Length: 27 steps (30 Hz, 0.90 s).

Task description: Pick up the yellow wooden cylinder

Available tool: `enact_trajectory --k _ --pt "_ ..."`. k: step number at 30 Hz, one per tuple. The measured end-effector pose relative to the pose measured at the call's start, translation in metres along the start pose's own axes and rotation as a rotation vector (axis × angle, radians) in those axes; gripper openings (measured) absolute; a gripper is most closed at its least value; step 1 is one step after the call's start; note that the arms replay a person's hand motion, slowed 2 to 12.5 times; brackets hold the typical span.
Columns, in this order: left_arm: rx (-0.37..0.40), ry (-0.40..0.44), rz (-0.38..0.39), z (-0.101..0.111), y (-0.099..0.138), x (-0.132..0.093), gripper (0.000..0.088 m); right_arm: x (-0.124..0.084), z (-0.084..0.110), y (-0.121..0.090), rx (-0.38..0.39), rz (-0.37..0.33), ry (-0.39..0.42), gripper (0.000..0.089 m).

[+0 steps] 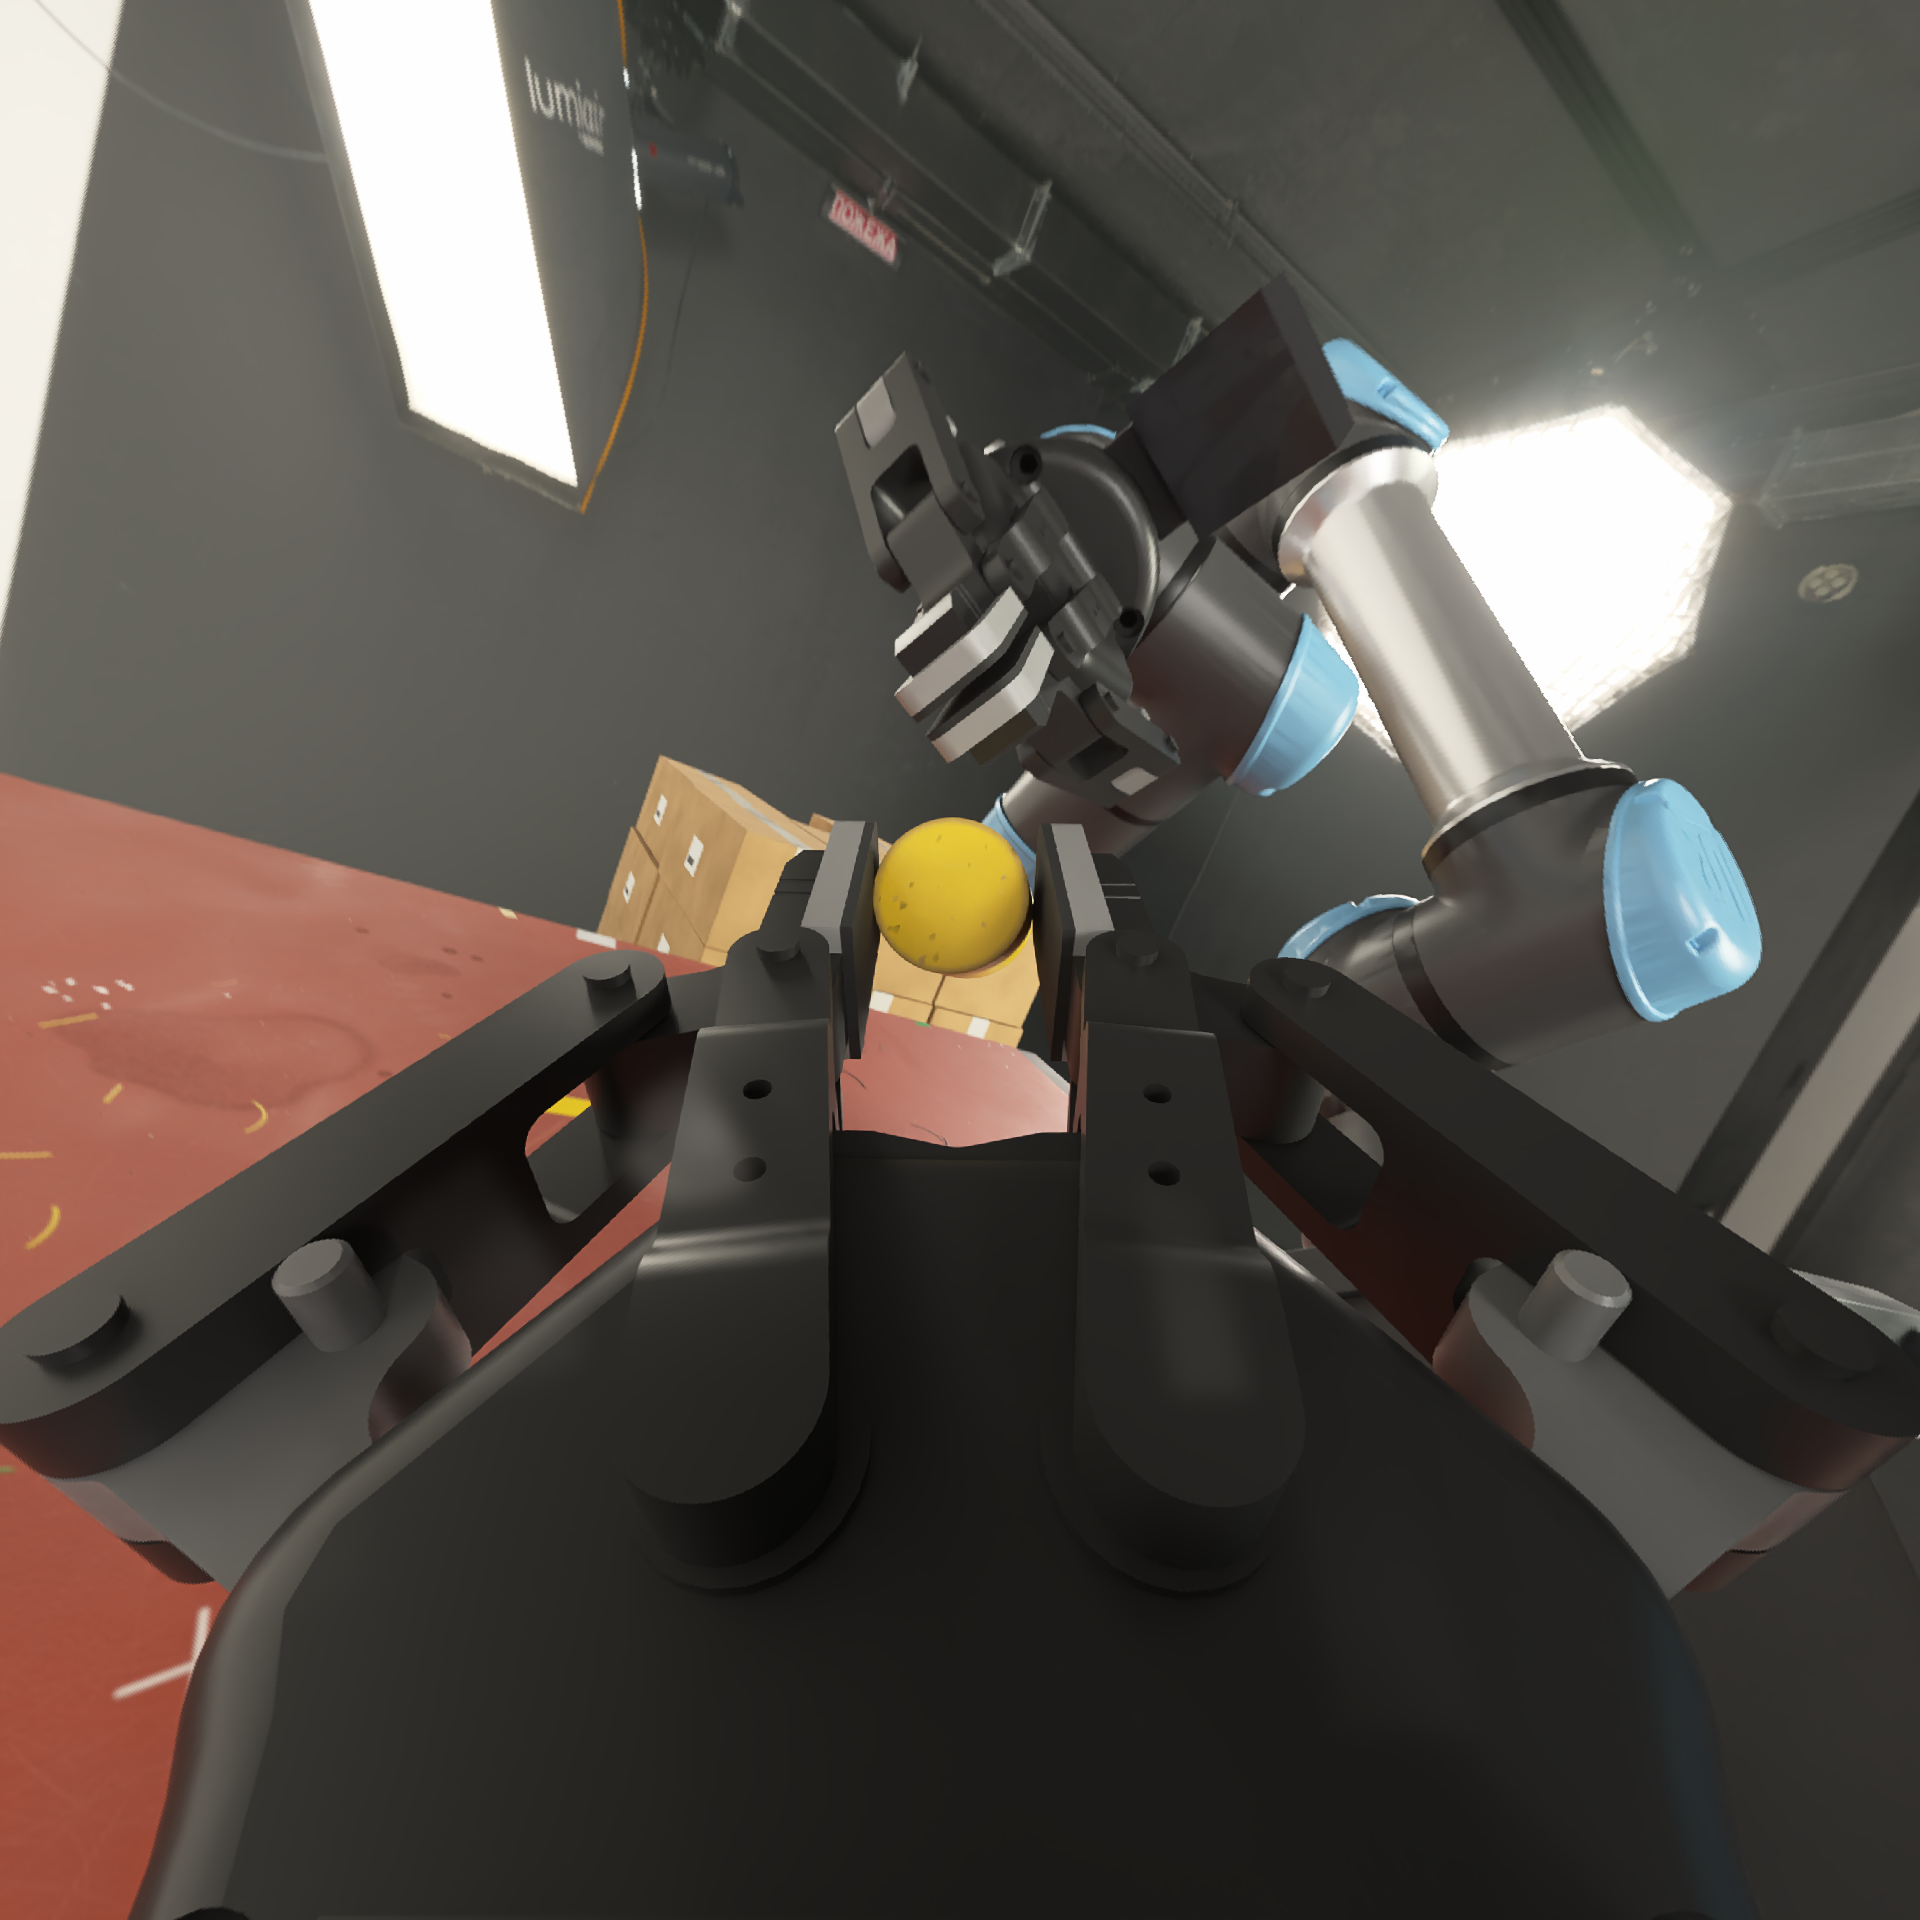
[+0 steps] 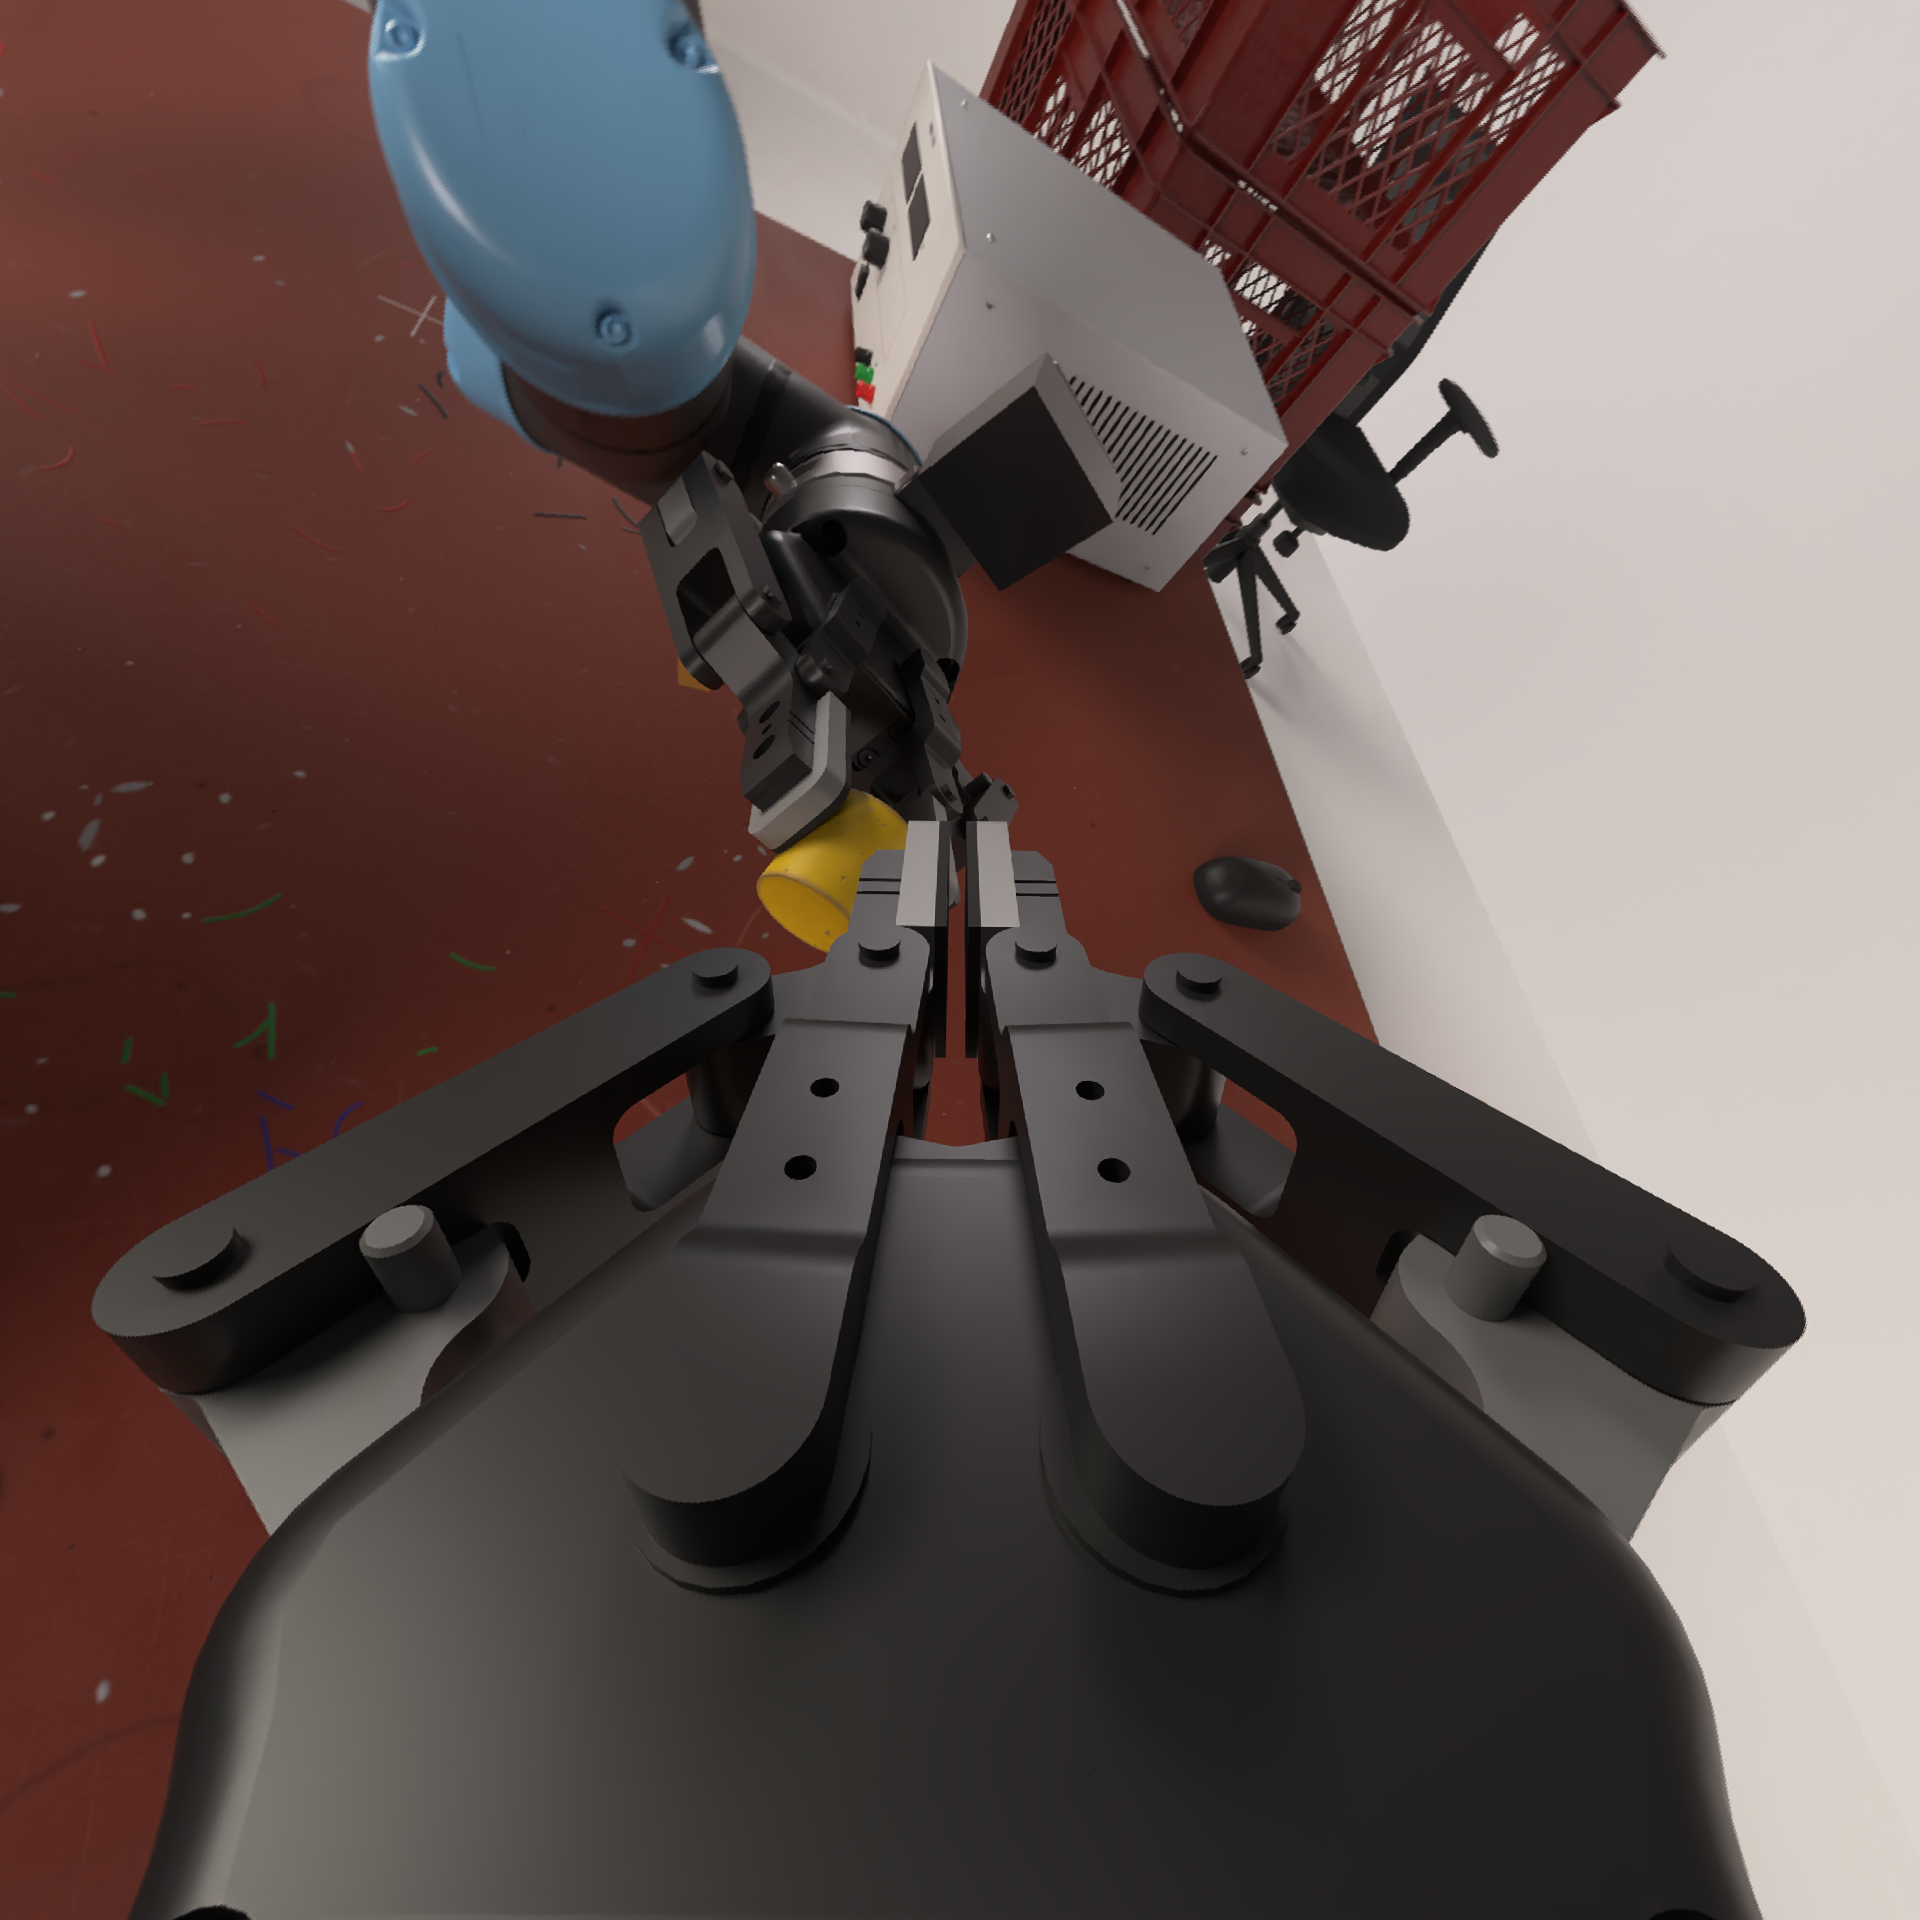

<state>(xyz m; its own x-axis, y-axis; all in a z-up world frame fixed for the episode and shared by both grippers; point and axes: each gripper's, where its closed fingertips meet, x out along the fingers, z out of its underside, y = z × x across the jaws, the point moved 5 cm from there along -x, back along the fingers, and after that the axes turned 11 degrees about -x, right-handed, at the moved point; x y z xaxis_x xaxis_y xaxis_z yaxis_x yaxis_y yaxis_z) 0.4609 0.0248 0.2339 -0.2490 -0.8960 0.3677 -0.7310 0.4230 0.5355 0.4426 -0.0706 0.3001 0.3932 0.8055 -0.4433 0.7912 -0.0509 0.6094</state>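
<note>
Left gripper (image 1: 954, 914) clamps the yellow cylinder (image 1: 951, 896) by its sides, held in the air, clear of the red desk (image 1: 260, 987). Right gripper (image 2: 958, 873) is closed & empty, v. near. Lift straight, keep squeeze steady, avoid bumping the other arm.

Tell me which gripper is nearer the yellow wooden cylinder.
Left. The left gripper holds the yellow wooden cylinder between its fingers; the right gripper is shut and empty, just beside it.
</note>
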Motion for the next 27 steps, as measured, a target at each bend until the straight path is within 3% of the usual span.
enact_trajectory --k 12,20,27 --pt "-0.1 -0.144 -0.023 0.026 -0.01 -0.009 0.0271 0.011 0.012 -0.023 -0.057 -0.162 -0.006 0.0029" --pt "-0.074 -0.219 -0.079 0.037 -0.015 -0.015 0.0271 0.02 0.019 -0.029 -0.083 -0.226 0.005 0.0029" --pt "-0.047 -0.258 -0.084 0.043 -0.015 -0.017 0.0271 0.028 0.024 -0.038 -0.077 -0.309 0.004 0.0029"
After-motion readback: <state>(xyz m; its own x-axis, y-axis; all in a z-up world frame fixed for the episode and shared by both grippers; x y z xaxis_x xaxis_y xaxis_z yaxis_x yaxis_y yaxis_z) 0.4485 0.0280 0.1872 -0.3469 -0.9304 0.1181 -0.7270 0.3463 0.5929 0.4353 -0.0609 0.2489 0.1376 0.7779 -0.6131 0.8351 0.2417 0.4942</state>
